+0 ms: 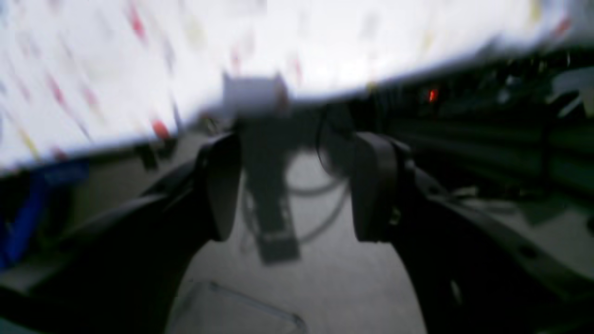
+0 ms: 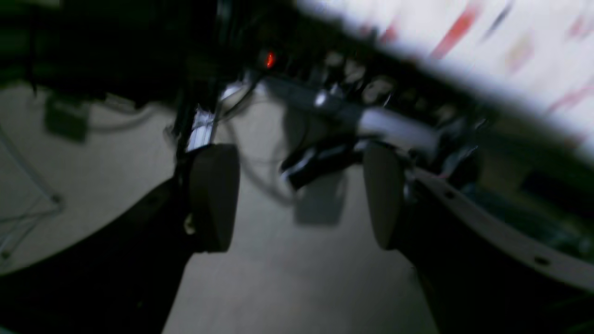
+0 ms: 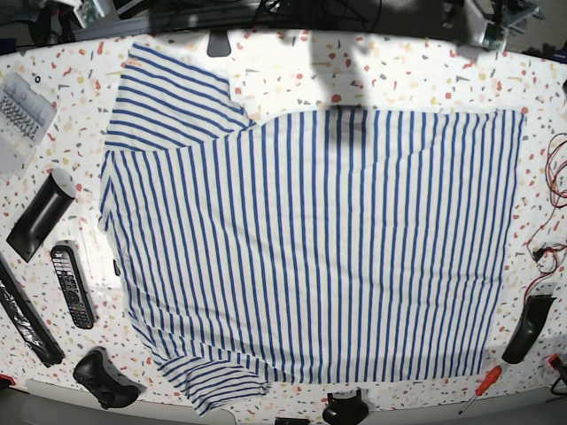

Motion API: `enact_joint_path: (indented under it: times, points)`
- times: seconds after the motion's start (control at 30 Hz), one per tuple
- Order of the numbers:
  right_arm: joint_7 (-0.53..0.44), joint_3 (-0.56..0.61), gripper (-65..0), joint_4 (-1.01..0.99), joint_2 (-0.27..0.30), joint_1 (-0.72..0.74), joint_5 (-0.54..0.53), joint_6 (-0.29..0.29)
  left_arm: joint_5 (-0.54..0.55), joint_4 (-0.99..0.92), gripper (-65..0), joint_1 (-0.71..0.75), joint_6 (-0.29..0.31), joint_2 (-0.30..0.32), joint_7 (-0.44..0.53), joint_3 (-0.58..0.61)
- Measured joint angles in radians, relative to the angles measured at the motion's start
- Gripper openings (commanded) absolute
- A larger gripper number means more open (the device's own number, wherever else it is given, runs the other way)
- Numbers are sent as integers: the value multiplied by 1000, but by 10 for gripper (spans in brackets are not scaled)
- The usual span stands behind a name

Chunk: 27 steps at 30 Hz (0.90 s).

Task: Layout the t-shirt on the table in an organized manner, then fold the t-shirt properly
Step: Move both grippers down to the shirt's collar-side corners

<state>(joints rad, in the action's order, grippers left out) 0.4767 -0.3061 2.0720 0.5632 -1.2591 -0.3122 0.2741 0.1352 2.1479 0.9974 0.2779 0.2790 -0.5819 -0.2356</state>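
A remote, gamepad and screwdriver ring the t-shirt spread flat on the speckled bench. Left end effector gapes partway and right end effector wide, both empty, over grey floor.

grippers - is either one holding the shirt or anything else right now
Nothing is held. The left gripper stands part open and the right gripper open, both empty off the table's edge; the t-shirt lies flat, untouched.

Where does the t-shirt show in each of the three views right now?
Base: the t-shirt lies spread flat across the middle of the table.
Left wrist: not in it.
Right wrist: not in it.
Shared landmark: the speckled table, upper left in the left wrist view, top right in the right wrist view.
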Motion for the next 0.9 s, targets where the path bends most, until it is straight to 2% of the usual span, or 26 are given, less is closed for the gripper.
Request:
enact_joint_path:
  times: [0.07,0.17,0.27,0.33,0.4,0.5,0.6,0.67,0.73,0.9]
  points:
    - [7,-10,-246,34,23,16,5,3,1,23,-315,-28,45,29,14,0]
    - [9,-10,-246,77,50,50,73,3,-27,20,-315,-82,74,73,119,0]
    - [56,-10,-246,118,49,103,147,7,-212,-18,-315,-150,145,121,270,0]
    - [82,-10,-246,145,51,137,166,9,-335,-64,-315,-201,167,164,319,2]
    - [91,-10,-246,169,51,166,182,10,-378,-130,-315,-245,172,223,346,3]
    - [95,-10,-246,196,55,197,179,11,-414,-230,-315,-296,197,311,365,5]
    - [100,-10,-246,204,57,225,182,11,-416,-304,-315,-325,196,385,384,5]
    - [103,-10,-246,205,57,241,182,11,-416,-338,-315,-327,197,424,445,5]
    - [105,-10,-246,205,57,257,181,11,-417,-356,-315,-329,196,450,488,13]
    - [106,-10,-246,206,54,265,181,11,-416,-360,-315,-372,195,455,472,116]
